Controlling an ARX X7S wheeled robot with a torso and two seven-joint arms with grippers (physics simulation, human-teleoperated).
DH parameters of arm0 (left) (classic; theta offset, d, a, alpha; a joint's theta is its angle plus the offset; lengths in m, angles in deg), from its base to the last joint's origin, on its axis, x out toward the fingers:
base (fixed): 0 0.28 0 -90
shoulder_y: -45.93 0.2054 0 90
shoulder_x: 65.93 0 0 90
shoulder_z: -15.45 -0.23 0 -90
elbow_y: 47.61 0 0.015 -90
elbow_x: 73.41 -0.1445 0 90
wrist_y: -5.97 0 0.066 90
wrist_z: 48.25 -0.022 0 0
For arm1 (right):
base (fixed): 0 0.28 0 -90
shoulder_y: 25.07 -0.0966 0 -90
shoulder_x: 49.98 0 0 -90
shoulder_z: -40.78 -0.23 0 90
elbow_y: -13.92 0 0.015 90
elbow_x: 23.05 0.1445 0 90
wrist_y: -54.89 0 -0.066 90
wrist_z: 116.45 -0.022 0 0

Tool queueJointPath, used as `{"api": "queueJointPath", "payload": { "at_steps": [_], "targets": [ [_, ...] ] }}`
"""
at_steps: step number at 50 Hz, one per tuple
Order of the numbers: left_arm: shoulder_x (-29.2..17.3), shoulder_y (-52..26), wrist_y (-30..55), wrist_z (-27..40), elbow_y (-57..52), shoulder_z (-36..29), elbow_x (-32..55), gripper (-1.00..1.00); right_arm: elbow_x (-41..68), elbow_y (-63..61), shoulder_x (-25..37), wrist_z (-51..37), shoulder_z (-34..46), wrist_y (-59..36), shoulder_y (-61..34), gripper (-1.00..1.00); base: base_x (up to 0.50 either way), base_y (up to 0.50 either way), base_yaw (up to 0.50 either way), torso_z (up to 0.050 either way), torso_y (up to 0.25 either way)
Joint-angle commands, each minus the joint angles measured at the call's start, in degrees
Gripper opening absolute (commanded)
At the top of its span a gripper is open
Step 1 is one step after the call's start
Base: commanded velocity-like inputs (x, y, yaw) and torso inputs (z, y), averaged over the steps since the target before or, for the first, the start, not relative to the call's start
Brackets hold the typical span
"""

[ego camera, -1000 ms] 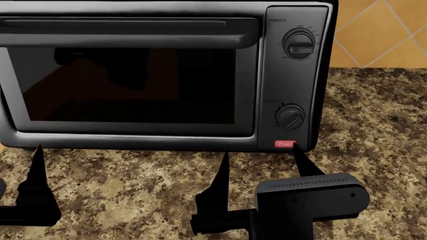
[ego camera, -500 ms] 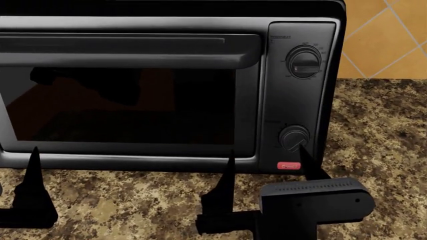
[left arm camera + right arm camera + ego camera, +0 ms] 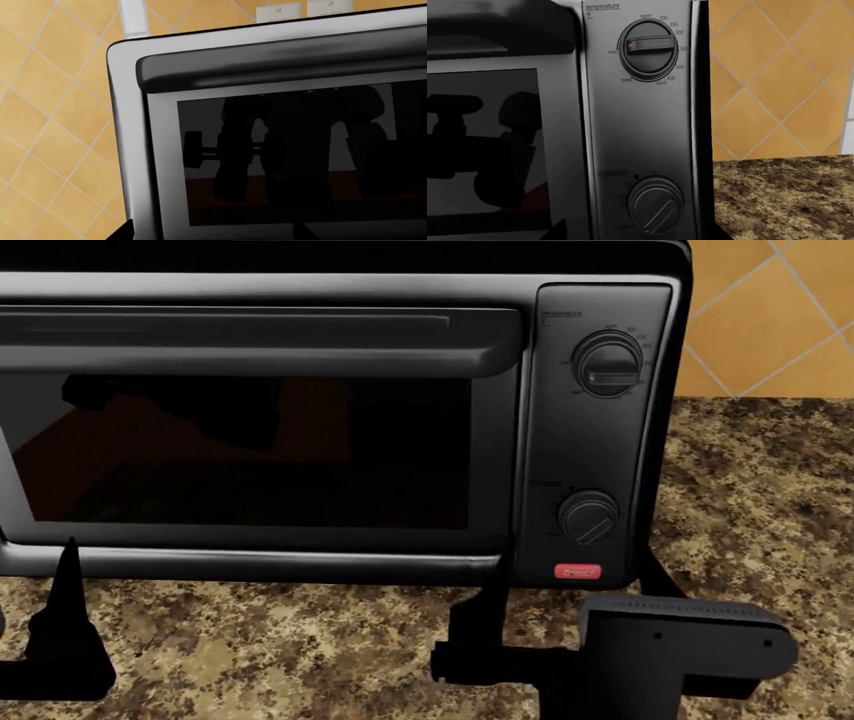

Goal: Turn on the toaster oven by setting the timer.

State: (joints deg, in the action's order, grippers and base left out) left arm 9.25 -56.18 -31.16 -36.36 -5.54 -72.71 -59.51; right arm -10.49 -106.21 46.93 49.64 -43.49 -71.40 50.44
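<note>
The toaster oven (image 3: 267, 440) fills the upper head view, with a dark glass door and a wide bar handle (image 3: 254, 335). On its right panel the timer (image 3: 587, 516), a small black dial with a raised bar, sits below the larger temperature dial (image 3: 609, 364) and above a red button (image 3: 577, 571). My right gripper (image 3: 570, 587) is open just below and in front of the timer. In the right wrist view the timer (image 3: 655, 202) lies between the open fingertips of the gripper (image 3: 639, 235). My left gripper (image 3: 34, 585) is open and empty before the door's lower left (image 3: 212, 235).
The oven stands on a speckled brown granite counter (image 3: 267, 650), which also runs to its right (image 3: 761, 490). An orange tiled wall (image 3: 774, 310) is behind. In the left wrist view the oven's left edge (image 3: 127, 125) stands against the tiles, with white outlets (image 3: 277, 10) above.
The head view first shifted so the oven sits lower in it. Then my right gripper moved right and lower, its fingers now straddling the panel below the timer. The left gripper stayed put.
</note>
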Motion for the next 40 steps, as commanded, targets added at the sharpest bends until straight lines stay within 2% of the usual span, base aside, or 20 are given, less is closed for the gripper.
{"api": "queueJointPath", "payload": {
  "at_steps": [1, 5, 10, 11, 40],
  "targets": [
    [-0.10, 0.12, 0.01, 0.33, -0.23, 0.10, 0.39, 1.00, 6.16, 3.10, -3.54, -1.56, -4.82, -0.26, -0.64, 1.00, 0.00, 0.00, 0.00, 0.050, 0.064],
    [0.46, 0.07, 0.48, 0.61, 0.03, 0.88, 0.99, 1.00, 6.03, 2.57, -3.60, -2.84, -4.16, -0.22, -0.63, 1.00, 0.00, 0.00, 0.00, 0.034, 0.031],
    [-0.23, 0.23, -0.13, 1.14, 0.14, 0.07, 0.04, 1.00, 6.63, 3.43, -3.68, -4.00, -4.21, -0.28, -1.81, 1.00, 0.00, 0.00, 0.00, 0.000, 0.000],
    [-0.71, -0.69, 2.24, 2.51, 0.84, -1.14, -1.22, 1.00, 6.64, 3.57, -3.63, -4.14, -4.02, -0.23, -1.98, 1.00, 0.00, 0.00, 0.00, 0.000, 0.000],
    [-1.26, -0.15, 0.14, 2.77, 1.49, -2.82, -0.99, 1.00, 10.35, 14.75, -4.77, -8.90, -4.38, 7.98, -7.14, 1.00, 0.00, 0.00, 0.00, 0.000, 0.000]
  ]
}}
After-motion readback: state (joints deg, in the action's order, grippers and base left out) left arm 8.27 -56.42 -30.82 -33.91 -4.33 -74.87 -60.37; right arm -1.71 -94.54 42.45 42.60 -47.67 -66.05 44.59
